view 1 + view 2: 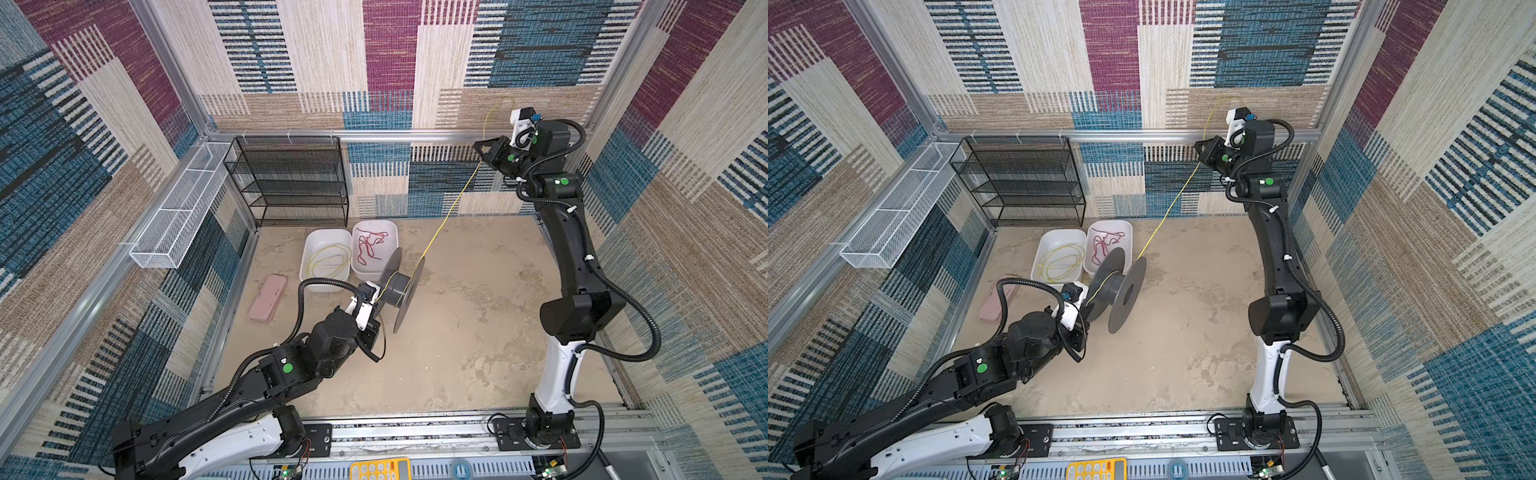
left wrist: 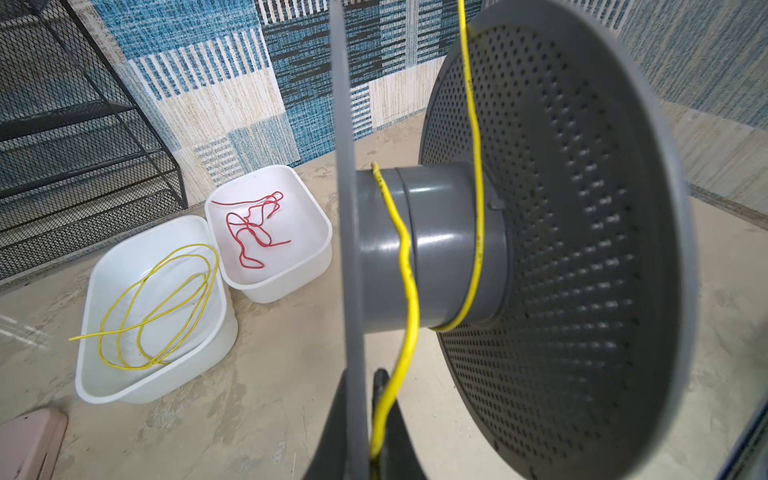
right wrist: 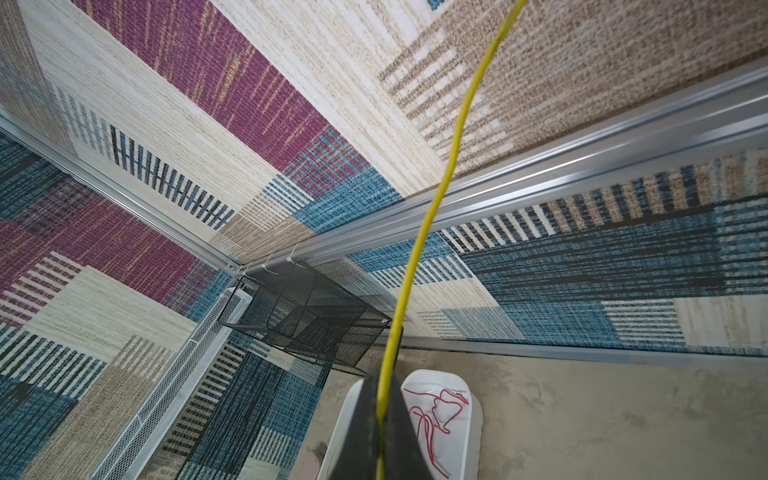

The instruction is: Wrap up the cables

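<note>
Cable (image 1: 449, 216) is what I'm winding, a thin yellow strand. My left end effector (image 2: 374, 384) is clenched on its near end, hard against the rim of the near flange of the grey spool (image 2: 440, 249). I cannot tell whether that rim is pinched too. Just ahead of those fingers the strand makes about one loose turn round the hub. From there it climbs taut and straight to my right end effector (image 3: 380, 386), which is clamped on it high up by the back wall.

Over that span its long axis runs diagonally up and away from the spool. Past the right end effector the free tail points upward and curls over.

I judge the first wrap already made. The next move calls for leading the strand round the hub, under tension and between the flanges. A second yellow cable (image 1: 328, 262) lies coiled in a white tub (image 1: 326, 232) beyond the left end effector, not yet wrapped.
</note>
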You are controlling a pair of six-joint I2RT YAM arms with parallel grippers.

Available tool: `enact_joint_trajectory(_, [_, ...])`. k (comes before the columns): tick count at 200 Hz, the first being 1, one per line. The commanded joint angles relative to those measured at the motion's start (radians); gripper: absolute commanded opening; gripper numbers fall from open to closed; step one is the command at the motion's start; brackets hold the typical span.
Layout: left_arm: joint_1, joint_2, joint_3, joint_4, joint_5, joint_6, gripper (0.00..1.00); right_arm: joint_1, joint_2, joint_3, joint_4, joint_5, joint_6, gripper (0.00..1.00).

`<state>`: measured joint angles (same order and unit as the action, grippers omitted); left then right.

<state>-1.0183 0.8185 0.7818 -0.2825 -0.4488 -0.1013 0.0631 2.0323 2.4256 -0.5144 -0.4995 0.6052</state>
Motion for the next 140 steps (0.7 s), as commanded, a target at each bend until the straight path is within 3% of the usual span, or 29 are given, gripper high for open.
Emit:
enact_joint_trajectory(1, [-0.004,-0.044,0.0,-0.239,0.077,0.03,0.0,-0.035,0.003,-0.014,0.184,0.145,-0.001,0.0])
enact_joint_trajectory(37, [-0.002,-0.147,-0.002,-0.248,0.113,0.053,0.0,-0.049,-0.018,-0.105,0.233,0.115,0.018,0.0])
enact_joint_trajectory(140, [0.001,-0.225,0.045,-0.272,0.153,0.058,0.0,-0.067,-0.056,-0.326,0.339,0.088,0.06,0.0])
